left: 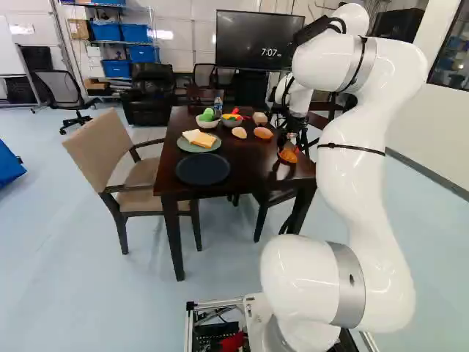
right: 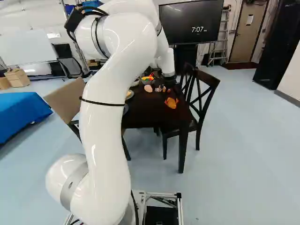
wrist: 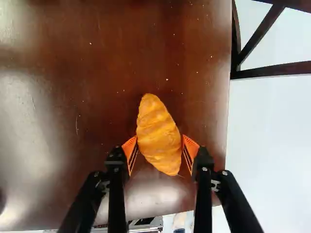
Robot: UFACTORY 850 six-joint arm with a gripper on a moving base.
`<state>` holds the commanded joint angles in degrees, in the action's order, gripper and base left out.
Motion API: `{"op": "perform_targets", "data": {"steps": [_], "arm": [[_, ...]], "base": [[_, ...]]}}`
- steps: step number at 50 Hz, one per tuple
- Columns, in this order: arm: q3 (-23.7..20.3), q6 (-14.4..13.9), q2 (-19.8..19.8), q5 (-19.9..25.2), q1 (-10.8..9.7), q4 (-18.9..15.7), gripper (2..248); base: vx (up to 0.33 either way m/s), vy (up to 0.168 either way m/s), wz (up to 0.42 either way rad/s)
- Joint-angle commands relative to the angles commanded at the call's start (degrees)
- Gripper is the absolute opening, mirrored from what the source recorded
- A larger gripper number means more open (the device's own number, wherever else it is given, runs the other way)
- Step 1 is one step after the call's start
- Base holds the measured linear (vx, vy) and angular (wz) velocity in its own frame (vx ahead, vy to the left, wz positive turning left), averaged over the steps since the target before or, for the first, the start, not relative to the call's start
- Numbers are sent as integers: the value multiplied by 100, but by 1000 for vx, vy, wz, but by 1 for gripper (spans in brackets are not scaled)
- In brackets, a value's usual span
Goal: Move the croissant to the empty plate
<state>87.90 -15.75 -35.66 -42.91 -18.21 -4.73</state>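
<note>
My gripper [left: 290,141] points down over the near right part of the dark table, at the croissant [left: 288,155]. In the wrist view the orange croissant [wrist: 158,133] lies lengthwise between the fingers of the gripper [wrist: 159,145]; both orange pads touch its sides, so the gripper is shut on it. Whether it still rests on the tabletop I cannot tell. The empty dark round plate [left: 203,169] sits near the table's front edge in the left base view, to the left of the croissant. My arm hides most of that plate in the right base view.
Behind the empty plate is a green plate [left: 183,144] with bread slices. Farther back stand two bowls [left: 208,124] [left: 231,123] of toy food, with several bread-like pieces [left: 263,133] beside them. Chairs [left: 102,150] [right: 205,93] flank the table [left: 249,174].
</note>
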Motion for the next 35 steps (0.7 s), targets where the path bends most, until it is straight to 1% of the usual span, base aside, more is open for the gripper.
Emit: {"op": "perform_targets", "data": {"steps": [1, 5, 6, 11, 28, 35], "arm": [[0, 0, 0, 0, 0, 0, 140], [0, 0, 0, 0, 0, 0, 140], [0, 0, 0, 0, 0, 0, 128], [0, 0, 0, 0, 0, 0, 125], [0, 0, 0, 0, 0, 0, 126], [-18, 0, 61, 0, 0, 0, 126]], "base": [[0, 0, 0], [0, 0, 0], [0, 0, 0], [0, 0, 0], [0, 0, 0], [0, 0, 0]]}}
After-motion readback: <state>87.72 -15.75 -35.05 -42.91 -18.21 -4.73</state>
